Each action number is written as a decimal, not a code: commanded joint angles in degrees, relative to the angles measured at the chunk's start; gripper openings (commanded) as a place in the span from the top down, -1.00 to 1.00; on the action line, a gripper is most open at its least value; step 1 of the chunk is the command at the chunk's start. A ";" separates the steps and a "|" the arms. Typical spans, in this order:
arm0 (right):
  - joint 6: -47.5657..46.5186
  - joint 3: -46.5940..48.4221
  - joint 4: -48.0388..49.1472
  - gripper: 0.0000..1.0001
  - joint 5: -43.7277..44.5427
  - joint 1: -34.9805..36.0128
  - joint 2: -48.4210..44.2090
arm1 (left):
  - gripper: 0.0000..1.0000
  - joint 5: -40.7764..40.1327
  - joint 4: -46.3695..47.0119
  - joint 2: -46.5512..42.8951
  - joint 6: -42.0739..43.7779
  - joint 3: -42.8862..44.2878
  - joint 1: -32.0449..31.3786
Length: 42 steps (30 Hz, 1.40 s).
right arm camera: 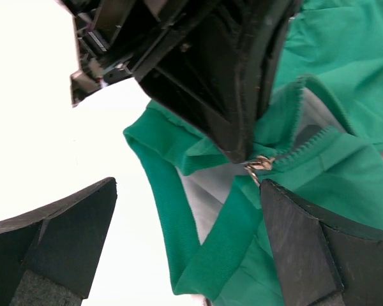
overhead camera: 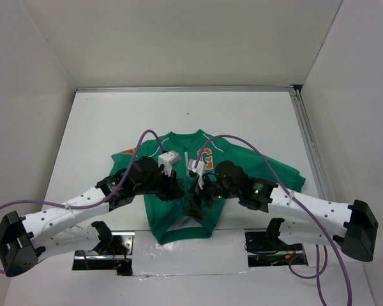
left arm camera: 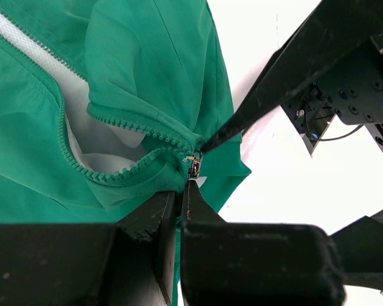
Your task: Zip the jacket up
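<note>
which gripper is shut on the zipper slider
The left gripper: pinched shut on the slider, whereas the right gripper stands wide open.

From high behind the near edge, we look down over the whole tabletop (overhead camera: 242,121). The left wrist camera sits close above the hem of the jacket (left arm camera: 153,57), facing along its own jaws; the right wrist camera views that hem equally closely from the opposite side. Both wrist views share the zipper slider (left arm camera: 195,167).
</note>
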 commanded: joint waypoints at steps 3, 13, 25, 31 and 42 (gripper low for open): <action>-0.41 2.24 1.97 -0.99 -4.21 -0.86 0.04 | 1.00 -0.10 2.26 -0.59 -0.33 3.12 -0.19; -0.76 1.36 3.29 -0.99 -0.96 -1.04 -0.15 | 1.00 1.30 2.87 -1.29 0.02 2.68 -0.19; -0.23 -0.22 3.38 -0.62 -2.97 -2.18 1.09 | 1.00 0.60 2.70 -1.03 -0.16 3.12 -0.10; -0.06 -0.92 2.76 -0.58 -3.95 -2.27 1.00 | 1.00 0.25 2.61 -0.41 -0.25 3.74 -0.19; 1.61 -1.45 5.40 -0.43 0.18 -2.27 2.76 | 1.00 1.30 2.96 -1.29 0.11 3.56 -0.19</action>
